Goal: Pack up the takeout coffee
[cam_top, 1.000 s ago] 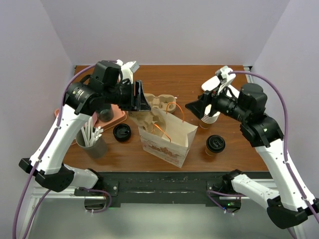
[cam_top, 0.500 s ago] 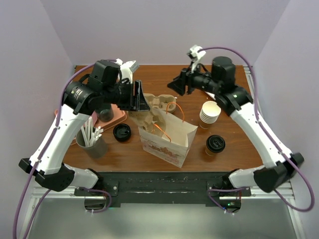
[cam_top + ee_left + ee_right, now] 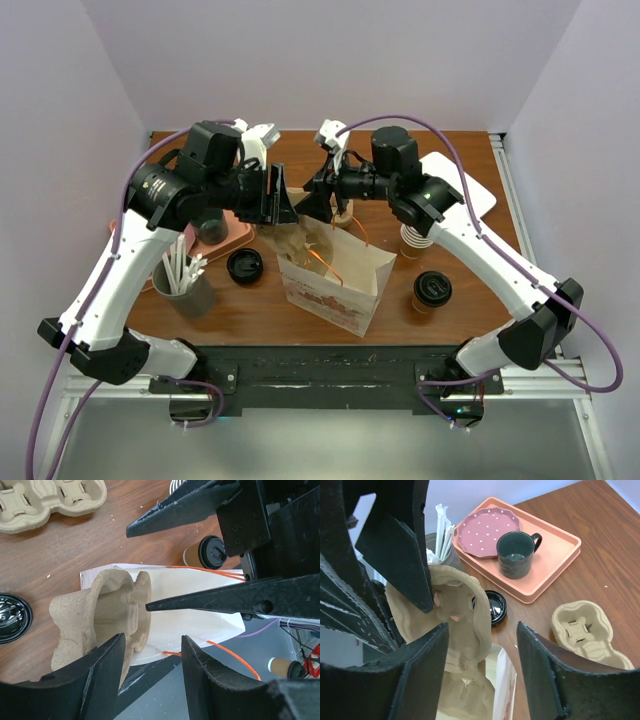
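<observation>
The takeout coffee, a tan cup with a black sip lid, stands on the table right of the white paper bag; it also shows in the left wrist view. A cardboard cup carrier sticks up out of the bag's left end. My left gripper is open beside the carrier's top, its left finger next to the carrier. My right gripper is open and empty just above the carrier and the bag, its tips close to the left gripper's.
A loose black lid lies left of the bag. A stack of lidless cups stands behind the coffee. A second carrier lies behind the bag. A pink tray holds a plate and a mug. A straw cup stands front left.
My right arm has swung from the right side, across the back, to over the bag and carrier. The left arm and the carrier have not moved.
</observation>
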Motion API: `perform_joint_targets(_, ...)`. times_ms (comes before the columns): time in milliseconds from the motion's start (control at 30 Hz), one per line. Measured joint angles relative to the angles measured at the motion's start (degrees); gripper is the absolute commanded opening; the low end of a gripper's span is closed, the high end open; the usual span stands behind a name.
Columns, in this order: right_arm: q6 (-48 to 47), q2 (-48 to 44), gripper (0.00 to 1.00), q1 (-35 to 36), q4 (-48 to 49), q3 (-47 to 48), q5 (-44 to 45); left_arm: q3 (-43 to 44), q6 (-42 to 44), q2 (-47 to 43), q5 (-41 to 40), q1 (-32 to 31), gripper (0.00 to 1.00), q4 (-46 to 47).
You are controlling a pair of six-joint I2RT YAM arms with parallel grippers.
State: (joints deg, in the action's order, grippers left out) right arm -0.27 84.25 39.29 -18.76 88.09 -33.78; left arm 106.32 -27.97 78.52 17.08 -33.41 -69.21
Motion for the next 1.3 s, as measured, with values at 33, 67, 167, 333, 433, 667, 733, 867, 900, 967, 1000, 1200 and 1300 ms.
perform_joint_targets(33,-0.3,0.0,0.66,0.0,-0.1,-0.1,0.0,0.0,0.1,0.0,0.0,0.0,0.54,-0.1)
perform_joint_targets(67,-0.6,0.0,0.67,0.1,-0.1,-0.3,0.1,0.0,0.2,0.0,0.0,0.0,0.54,-0.2)
perform_joint_targets(167,-1.4,0.2,0.67,0.3,-0.1,-0.4,0.4,0.0,0.4,0.0,0.0,0.0,0.54,-0.5)
perform_joint_targets(333,-3.0,1.4,0.64,1.2,-1.0,-0.2,1.4,0.0,0.6,0.0,0.0,0.0,0.54,-0.7)
perform_joint_targets(433,-3.8,2.5,0.61,1.9,-1.2,0.0,1.7,0.0,0.6,0.0,0.0,0.0,0.54,-0.8)
perform_joint_targets(667,-4.9,4.3,0.35,2.7,-1.6,0.9,4.6,0.0,0.7,0.0,0.1,0.0,0.54,-0.8)
perform_joint_targets(733,-5.3,4.3,0.26,2.7,-1.8,1.0,5.2,0.2,0.7,0.1,0.1,0.0,0.54,-0.9)
perform_joint_targets(867,-5.6,4.1,0.21,2.7,-1.7,1.0,5.9,4.7,0.6,1.9,-0.1,0.0,0.54,-2.0)
perform_joint_targets(900,-5.6,4.0,0.2,2.7,-1.7,1.0,5.9,6.4,0.5,2.5,-0.2,0.0,0.54,-2.3)
perform_joint_targets(967,-5.5,3.8,0.2,2.7,-1.6,1.0,6.0,9.6,0.5,3.4,-1.1,0.0,0.54,-2.5)
perform_joint_targets(1000,-5.5,3.6,0.2,2.7,-1.6,1.0,6.0,10.7,0.5,3.7,-1.5,0.0,0.54,-2.6)
perform_joint_targets(1200,-5.3,2.1,0.18,2.7,-1.1,1.0,6.0,14.7,0.5,3.9,-6.9,0.0,0.54,-4.2)
perform_joint_targets(1300,-4.7,1.8,0.17,2.7,-0.9,1.2,6.0,15.2,0.4,3.8,-10.0,0.0,0.54,-5.2)
